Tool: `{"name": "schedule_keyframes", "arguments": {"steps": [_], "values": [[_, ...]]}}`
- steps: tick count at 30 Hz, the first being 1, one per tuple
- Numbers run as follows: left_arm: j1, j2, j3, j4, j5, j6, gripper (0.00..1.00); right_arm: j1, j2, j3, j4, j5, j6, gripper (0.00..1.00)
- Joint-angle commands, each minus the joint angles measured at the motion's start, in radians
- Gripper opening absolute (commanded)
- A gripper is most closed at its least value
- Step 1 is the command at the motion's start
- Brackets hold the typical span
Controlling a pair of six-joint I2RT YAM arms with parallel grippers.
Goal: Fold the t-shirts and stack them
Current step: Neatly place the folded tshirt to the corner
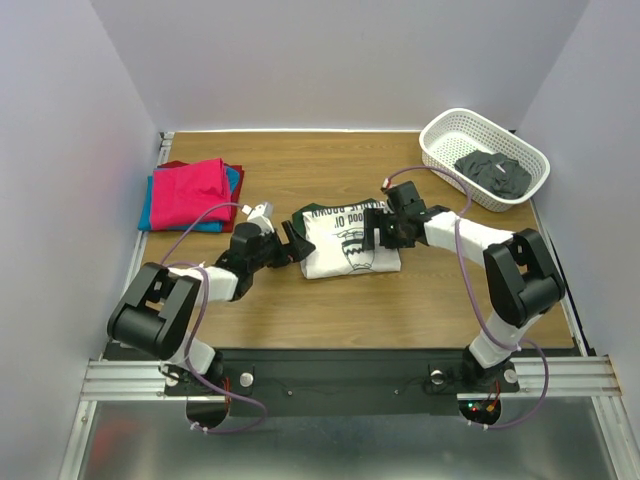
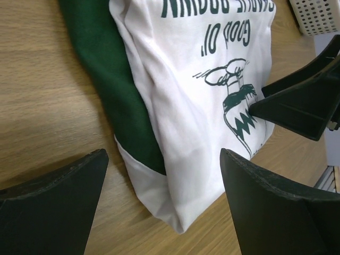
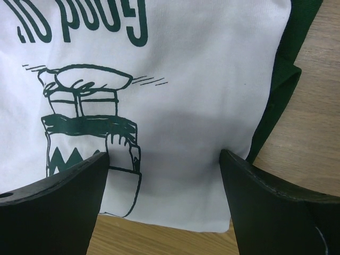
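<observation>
A folded white t-shirt (image 1: 345,243) with dark green sleeves and a cartoon print lies mid-table. My left gripper (image 1: 297,247) stands open at the shirt's left edge. In the left wrist view the shirt's folded corner (image 2: 180,202) lies on the wood between the spread fingers (image 2: 69,202), untouched. My right gripper (image 1: 383,237) is open over the shirt's right part. In the right wrist view its jaws straddle the white cloth (image 3: 191,106) near the hem, gripping nothing. Folded t-shirts are stacked at the far left, magenta (image 1: 190,188) on top of blue (image 1: 150,214) and red (image 1: 234,196).
A white lattice basket (image 1: 440,140) stands at the back right with a dark grey garment (image 1: 492,172) inside. The right gripper's black fingers (image 2: 297,106) show in the left wrist view over the shirt's far side. Grey walls enclose the table.
</observation>
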Motion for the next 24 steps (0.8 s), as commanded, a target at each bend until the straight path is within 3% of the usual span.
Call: {"name": "schedule_keyframes", "arguments": {"steps": [1, 6, 15, 24], "values": [[0.008, 0.011, -0.010, 0.070, -0.013, -0.009, 0.99, 0.008, 0.005, -0.006, 0.043, 0.007, 0.004, 0.91], [0.013, 0.084, 0.010, 0.108, 0.000, -0.014, 0.99, 0.009, 0.003, -0.014, 0.044, 0.007, 0.009, 0.91], [0.015, 0.262, 0.007, 0.331, 0.098, -0.090, 0.99, 0.008, -0.009, -0.008, 0.043, 0.000, 0.009, 0.91], [-0.044, 0.334, 0.066, 0.345, 0.062, -0.104, 0.99, 0.009, -0.003, -0.005, 0.044, -0.014, 0.012, 0.91]]}}
